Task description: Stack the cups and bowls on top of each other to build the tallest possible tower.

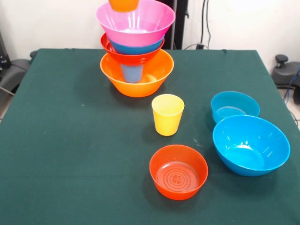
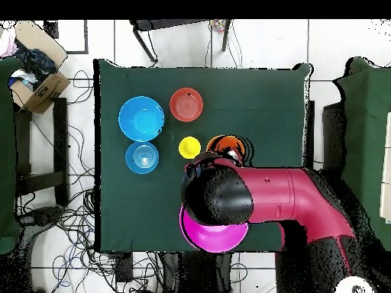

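Table cover (image 1: 70,140): dark green cloth, matt, fine-woven, smooth with faint lint specks.
Big orange bowl (image 1: 137,75), at the tower's foot: translucent plastic, glossy.
Blue cup (image 1: 131,72) inside the big orange bowl: plastic, duller sheen.
Red-orange bowl (image 1: 133,57), blue bowl (image 1: 137,48) and pink bowl (image 1: 136,23) above the big orange bowl: glossy translucent plastic.
Yellow cup (image 1: 167,114), in front of the big orange bowl: plastic, satin, smooth.
Loose red-orange bowl (image 1: 178,172): glossy plastic, moulded rings in its floor.
Two loose blue bowls (image 1: 251,145) (image 1: 234,107): glossy plastic with bright highlights.
Arm (image 2: 290,200): smooth red and black shell.
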